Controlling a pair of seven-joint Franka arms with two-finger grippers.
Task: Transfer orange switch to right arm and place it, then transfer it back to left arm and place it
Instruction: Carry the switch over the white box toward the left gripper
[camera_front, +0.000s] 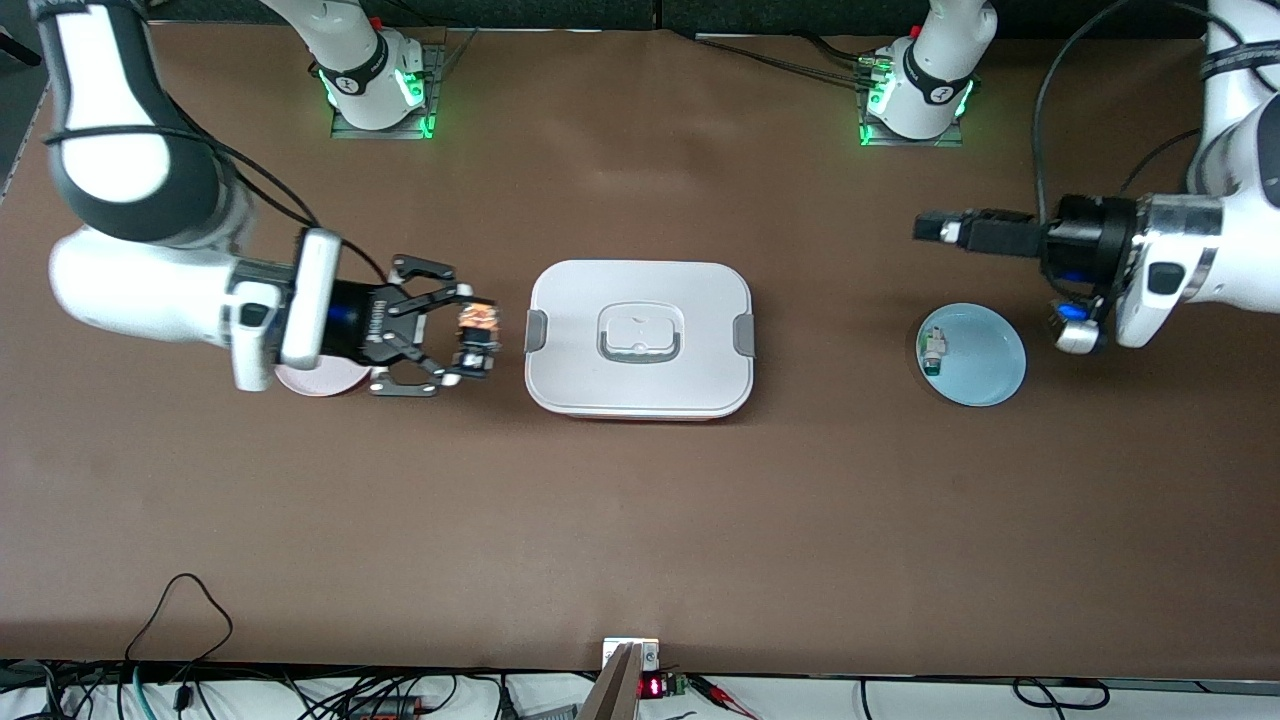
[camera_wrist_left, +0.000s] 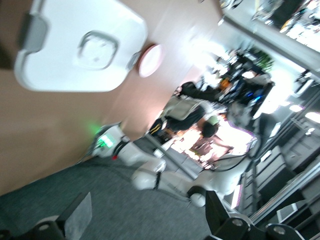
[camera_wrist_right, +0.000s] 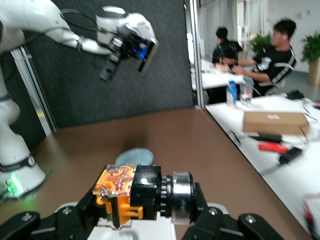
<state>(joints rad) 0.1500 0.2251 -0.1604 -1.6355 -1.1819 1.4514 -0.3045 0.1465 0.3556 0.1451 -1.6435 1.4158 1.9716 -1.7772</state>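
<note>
The orange switch, black with an orange and clear end, is held sideways in my right gripper, which is shut on it. It hangs just beside the box, at that box's end toward the right arm. In the right wrist view the switch fills the space between the fingers, with the box lid just below. My left gripper hovers open and empty over the table toward the left arm's end, pointing at the box. Its fingers stand wide apart in the left wrist view.
A pink plate lies under the right wrist. A blue plate holding a small white-and-green component sits toward the left arm's end, nearer the front camera than the left gripper. Cables run along the table's front edge.
</note>
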